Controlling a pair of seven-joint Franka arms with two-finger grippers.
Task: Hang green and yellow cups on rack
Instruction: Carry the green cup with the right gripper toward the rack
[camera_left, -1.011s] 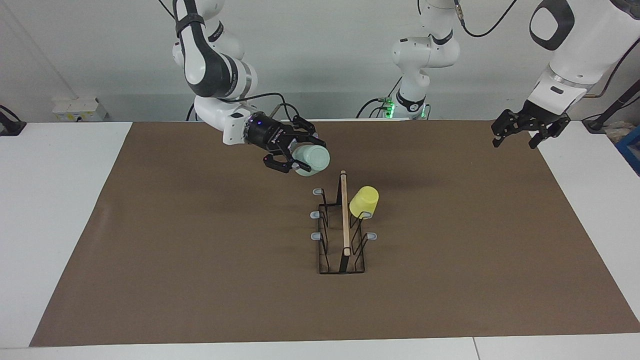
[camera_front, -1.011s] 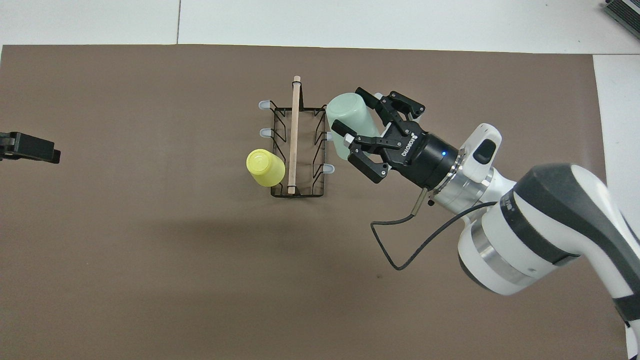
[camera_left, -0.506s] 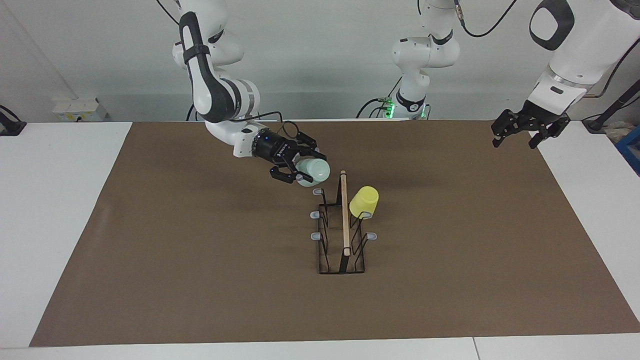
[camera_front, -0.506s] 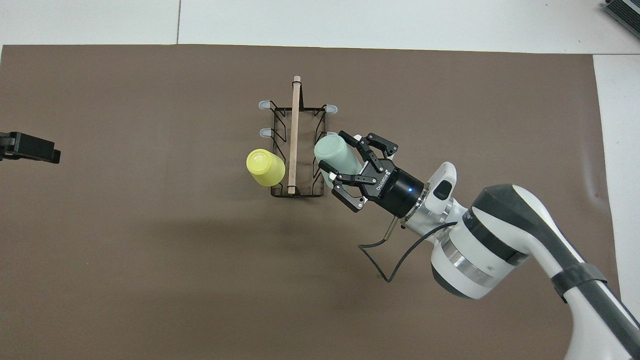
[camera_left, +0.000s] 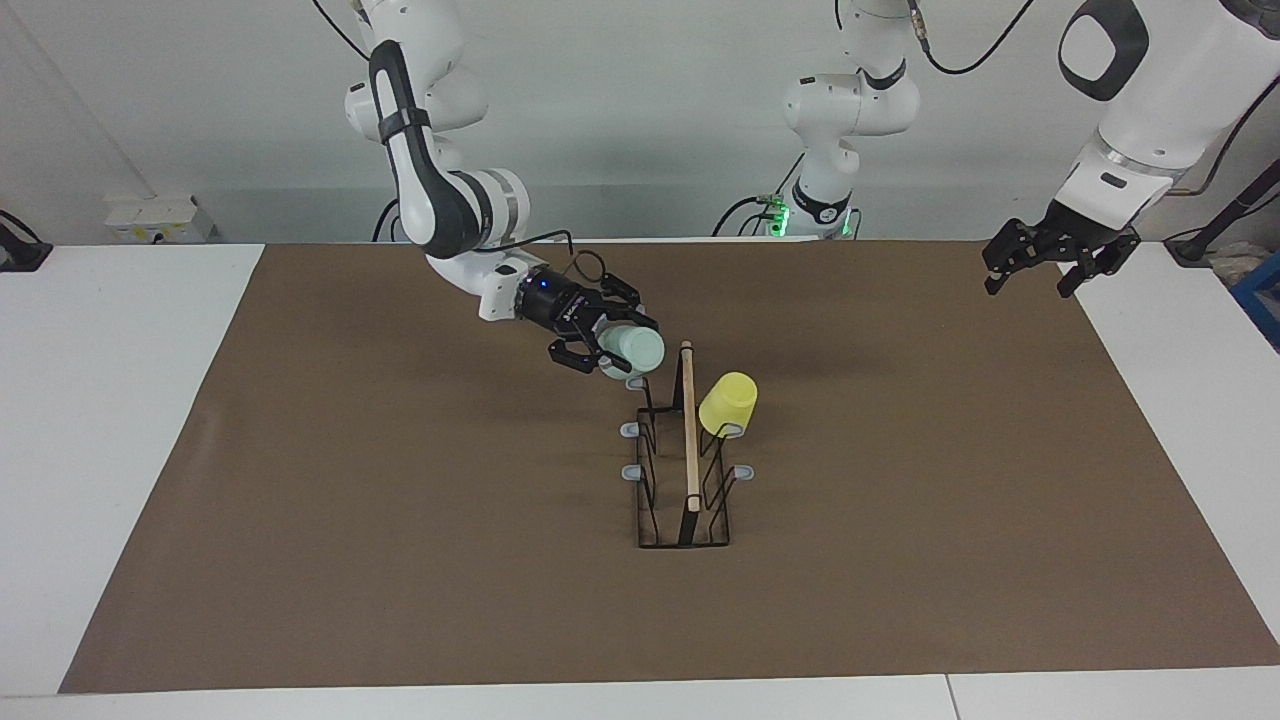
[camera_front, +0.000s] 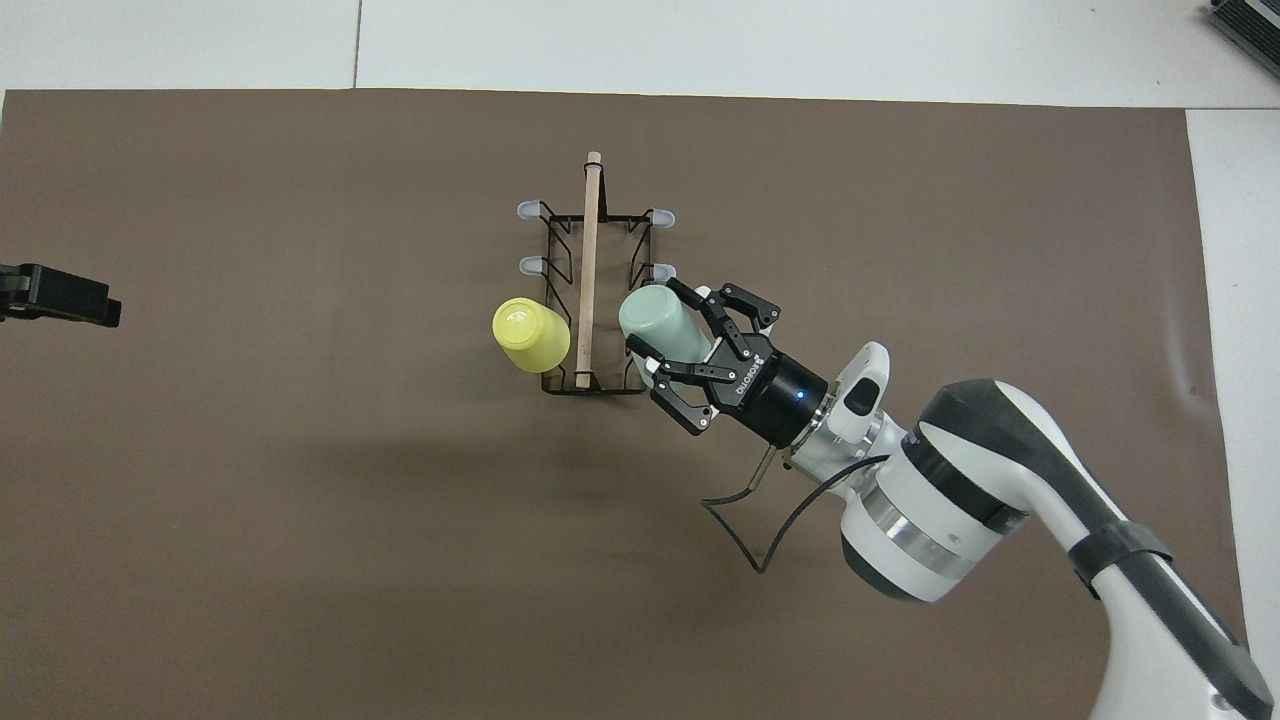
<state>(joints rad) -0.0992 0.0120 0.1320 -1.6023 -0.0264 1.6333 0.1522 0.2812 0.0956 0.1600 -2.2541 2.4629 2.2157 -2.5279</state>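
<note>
The pale green cup (camera_left: 638, 347) (camera_front: 658, 318) lies tilted in my right gripper (camera_left: 612, 342) (camera_front: 673, 330), which is shut on it. The cup hovers just over the black wire rack's (camera_left: 686, 470) (camera_front: 592, 300) prong nearest the robots, on the right arm's side. That prong is not inside the cup yet. On the rack's other side the yellow cup (camera_left: 728, 402) (camera_front: 530, 334) hangs upside down on the prong nearest the robots. My left gripper (camera_left: 1036, 268) (camera_front: 58, 295) waits open in the air over the mat's edge at the left arm's end.
A brown mat (camera_left: 400, 520) covers most of the white table (camera_left: 110, 400). The rack's other grey-tipped prongs (camera_front: 527, 210) stand bare. A third robot base (camera_left: 825, 200) stands at the robots' end of the table.
My right gripper has carried the green cup down and toward the robots along the rack, from over the middle prong to the nearest one. The left arm and yellow cup have not moved.
</note>
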